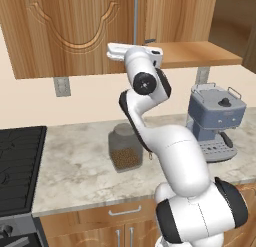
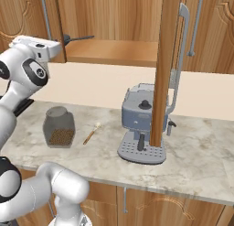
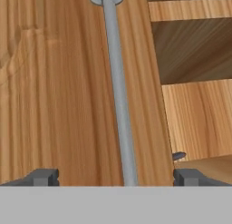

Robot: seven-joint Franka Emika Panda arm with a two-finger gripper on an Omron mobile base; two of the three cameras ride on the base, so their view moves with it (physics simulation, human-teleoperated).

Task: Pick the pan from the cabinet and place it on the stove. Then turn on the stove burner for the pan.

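Silver bar handle (image 3: 118,89) of the closed left cabinet door (image 3: 59,91) runs lengthwise between my wide-open gripper (image 3: 117,177), while the pan's handle (image 2: 78,38) lies inside, off to the right.

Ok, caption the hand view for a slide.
Open claw straddling the closed cabinet door's silver bar handle, pan handle peeking from the open side.

A kitchen: marble counter (image 1: 85,161), wooden cabinet (image 1: 65,31), stove (image 1: 17,161), espresso machine (image 2: 141,129).
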